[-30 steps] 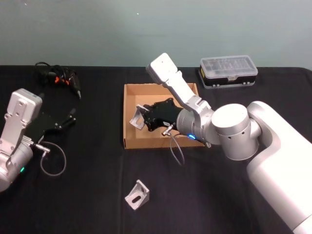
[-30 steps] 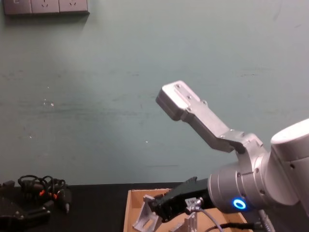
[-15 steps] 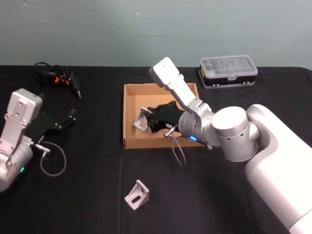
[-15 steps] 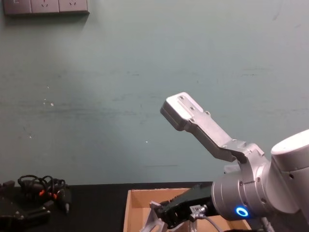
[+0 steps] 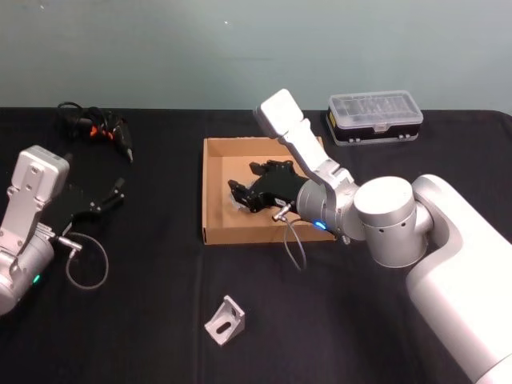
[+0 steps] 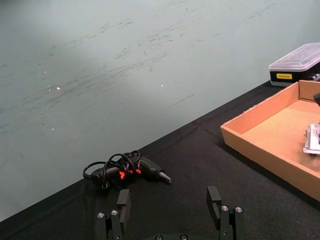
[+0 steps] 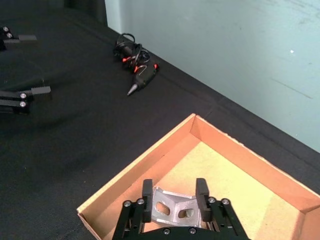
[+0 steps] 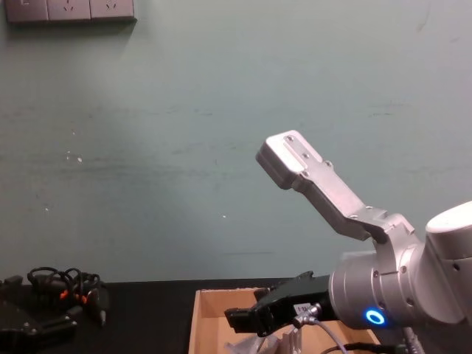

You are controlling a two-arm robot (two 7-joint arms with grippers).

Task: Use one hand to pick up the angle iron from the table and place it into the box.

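Two silver angle irons lie on the floor of the brown cardboard box [image 5: 240,235], one also seen from the left wrist as angle iron [image 6: 313,139]. My right gripper [image 5: 242,186] hovers just above one of them, open, with one finger on each side of the iron [image 7: 146,199] and apart from it. In the chest view the right gripper [image 8: 240,318] hangs over the box [image 8: 210,302]. A third angle iron [image 5: 225,320] rests on the black table in front of the box. My left gripper [image 5: 112,194] is parked at the left, open and empty.
A clear-lidded plastic case [image 5: 374,117] with a yellow label stands behind the box at the right. A black tool with a coiled cable and orange marks [image 5: 96,128] lies at the back left. A loose grey cable loop [image 5: 86,264] lies by the left arm.
The right gripper has swung a little to the right over the box and opened. The angle iron it held now lies on the box floor. The left arm has not moved.
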